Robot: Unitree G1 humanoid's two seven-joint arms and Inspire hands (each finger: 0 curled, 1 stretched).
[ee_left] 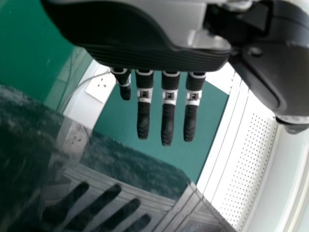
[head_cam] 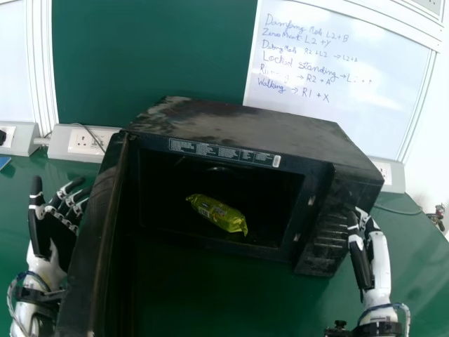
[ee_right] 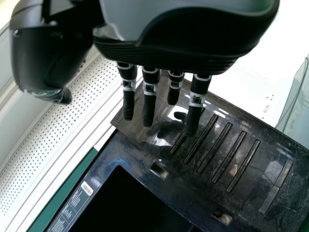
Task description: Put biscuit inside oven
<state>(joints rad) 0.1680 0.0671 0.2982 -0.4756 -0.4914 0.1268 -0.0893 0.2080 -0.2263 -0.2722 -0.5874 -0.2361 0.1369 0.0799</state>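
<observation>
1. One biscuit pack (head_cam: 219, 213), long, crinkly and yellow-green, lies inside one oven (head_cam: 245, 130), a black box with two little square holes in front.
2. One flat, shiny door (head_cam: 95, 253) is open.
3. My two hands have straight fingers: left hand (head_cam: 56, 235) beside the door, right hand (head_cam: 361, 253) near the oven's right front.

Green table (head_cam: 417, 225) below a whiteboard (head_cam: 358, 119)

Dark green panel (head_cam: 154, 42) behind, edged by white framing (head_cam: 45, 63). Handwriting (head_cam: 312, 71) on the whiteboard. Pale trunking (head_cam: 62, 147) with a wall socket (head_cam: 88, 141) along the table's back. Perforated white panel (ee_left: 253, 150) in both wrist views.
</observation>
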